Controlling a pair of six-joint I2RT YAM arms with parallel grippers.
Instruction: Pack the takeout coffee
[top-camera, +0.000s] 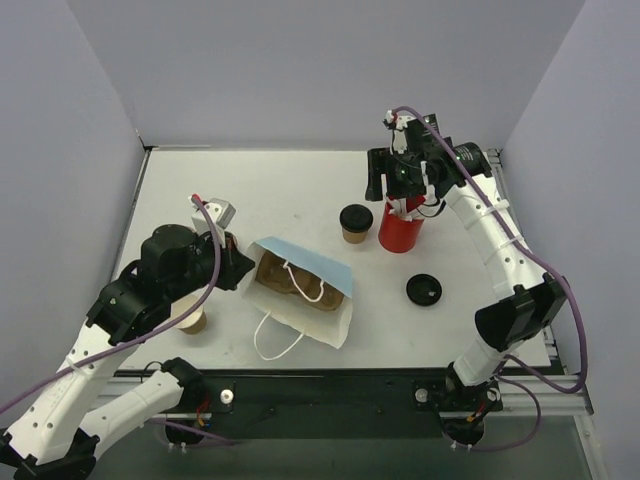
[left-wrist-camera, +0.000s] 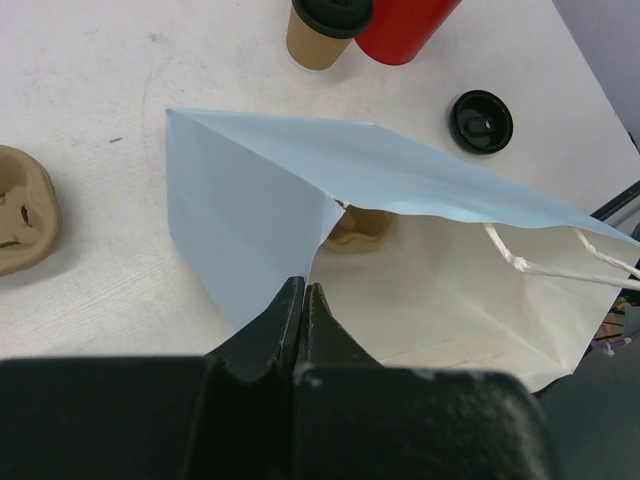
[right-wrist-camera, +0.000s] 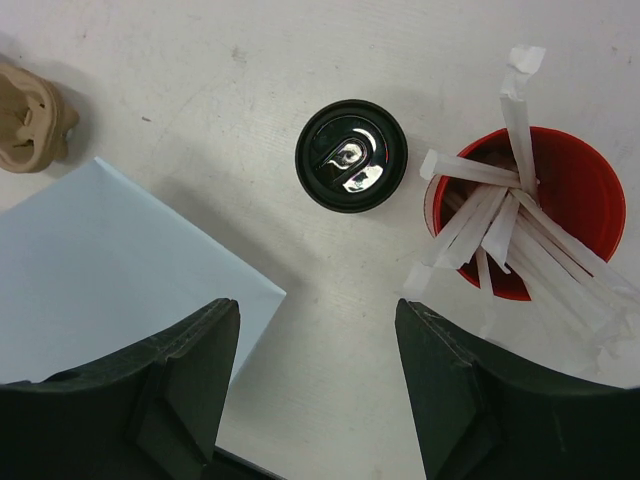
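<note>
**cupwatcher:** Jaws first, what are they doing?

**benchrat:** Overhead cam: the left gripper (top-camera: 243, 268) is sitting at the left rim of the blue paper bag (top-camera: 315, 318). The bag is lying on its side on the white table (top-camera: 250, 190), with a brown pulp carrier (top-camera: 290, 280) showing inside it. The right gripper (top-camera: 404, 188) is hanging spread open over the red cup of straws (top-camera: 402, 232), gripping nothing. The takeout coffee (top-camera: 356, 222) is standing upright just left of that red cup, black lid on, outside the bag and behind it. A loose black lid (top-camera: 424, 289) is lying on the table right of the bag.

**cupwatcher:** Left wrist cam agreeing?

**benchrat:** Yep. Those fingers are pressing tight together on the paper edge, right where the blue wall is meeting the white inside. The coffee is sitting past the bag at the top of the shot, next to the red cup. A tan pulp piece (left-wrist-camera: 20, 210) is lying off to the left, apart from the bag.

**cupwatcher:** And the right wrist?

**benchrat:** Fingers are standing wide apart with only bare table between them. The coffee's lid is showing straight ahead of the gap. A small strip of table is separating it from the red cup, where white wrapped straws (right-wrist-camera: 520, 110) are sticking out. A blue bag corner is poking in at lower left.
</note>
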